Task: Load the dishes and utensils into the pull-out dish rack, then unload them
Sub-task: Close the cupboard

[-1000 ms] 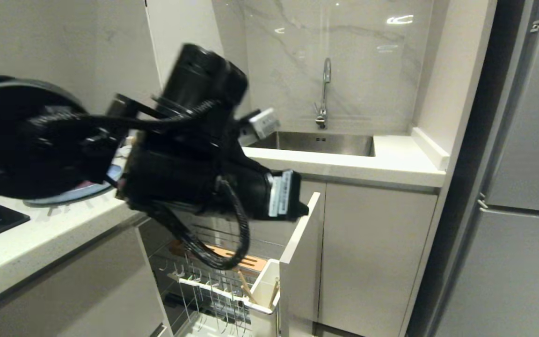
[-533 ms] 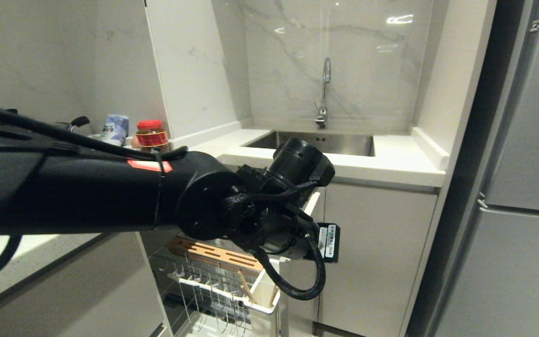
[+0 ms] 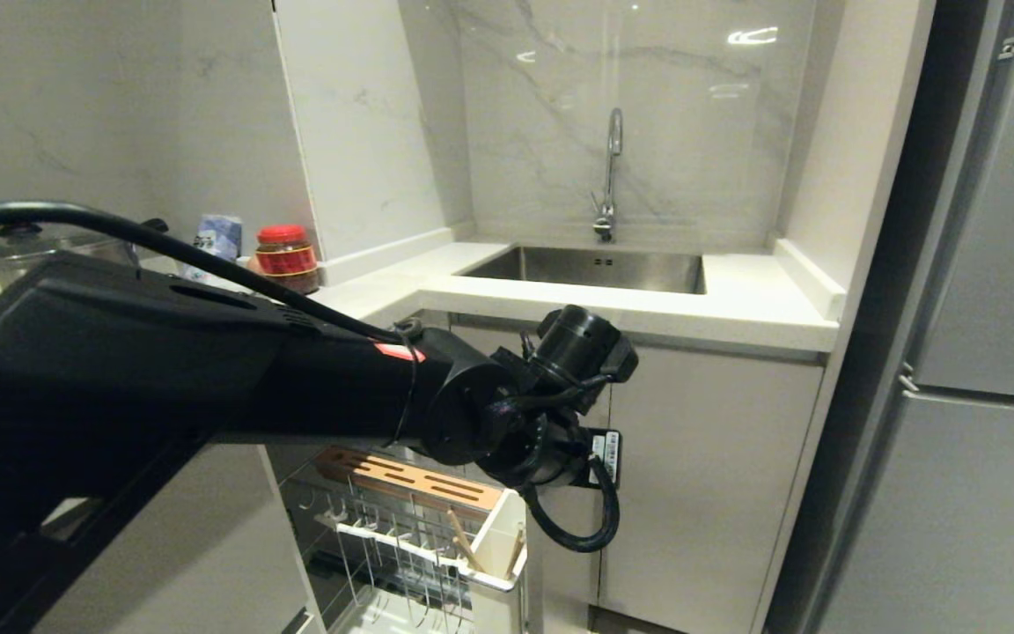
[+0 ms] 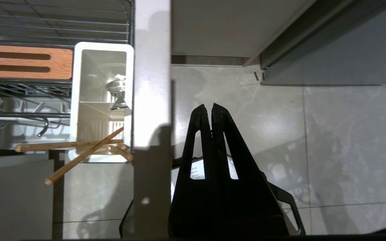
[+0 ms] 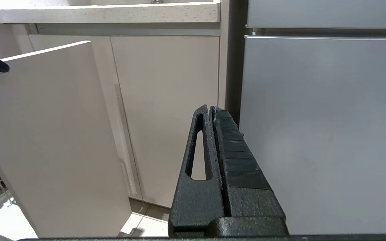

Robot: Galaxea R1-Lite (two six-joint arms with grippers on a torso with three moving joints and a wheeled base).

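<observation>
Head view: our black left arm is reaching over the chrome wire pull-out dish rack.

Left wrist view: our left gripper is hanging clenched, empty, beside the white plastic utensil bin holding light-brown wooden chopsticks.

Right wrist view: our right gripper is sitting clenched, empty.

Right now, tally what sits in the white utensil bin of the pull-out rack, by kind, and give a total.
Wooden chopsticks: 3 sticks can be made out, crossing at one end of the utensil bin and sticking out past its rim.
Metal cutlery: 2 silver pieces visible in the other compartment; more may be hidden.
Total: 5 visible.
</observation>
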